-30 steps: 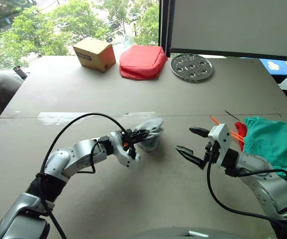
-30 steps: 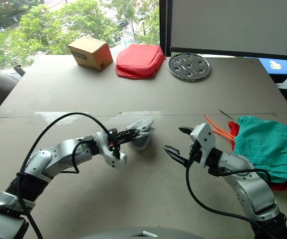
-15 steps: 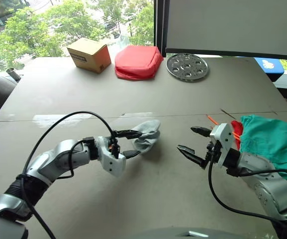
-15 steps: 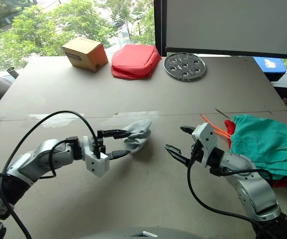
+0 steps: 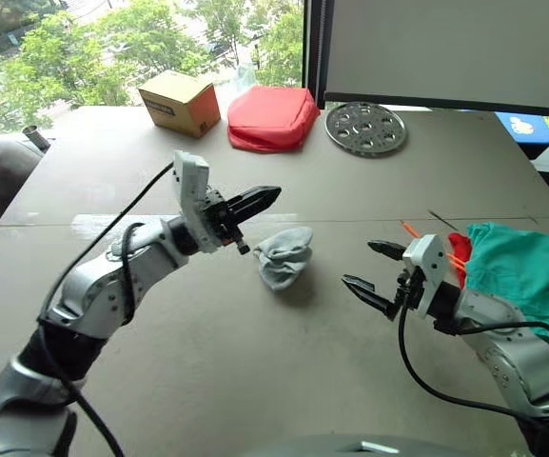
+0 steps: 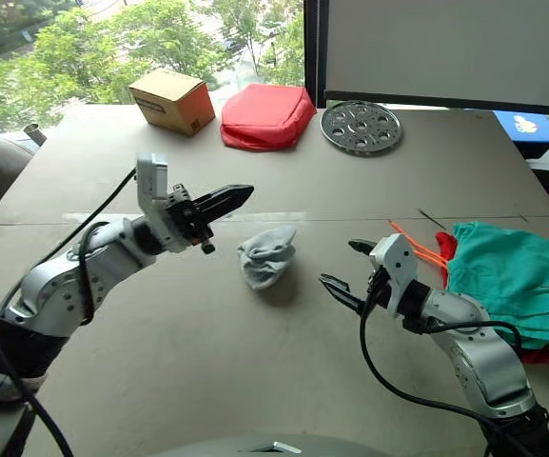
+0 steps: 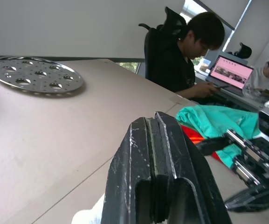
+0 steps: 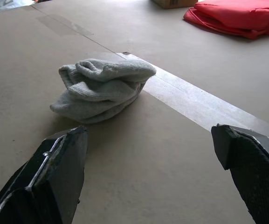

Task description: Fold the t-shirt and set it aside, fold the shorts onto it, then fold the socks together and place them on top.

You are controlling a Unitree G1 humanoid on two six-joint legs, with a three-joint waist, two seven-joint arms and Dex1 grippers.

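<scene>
Above the table (image 5: 112, 152), on our left, our left gripper (image 5: 266, 195) hangs in the air with its fingers pressed together and nothing between them. Just right of it the socks (image 5: 284, 257) lie bundled on the tabletop, touched by neither gripper. Further right our right gripper (image 5: 369, 268) sits spread wide and empty, with the shorts (image 5: 526, 276) lying over the t-shirt (image 5: 460, 246) at the table's right edge.
</scene>
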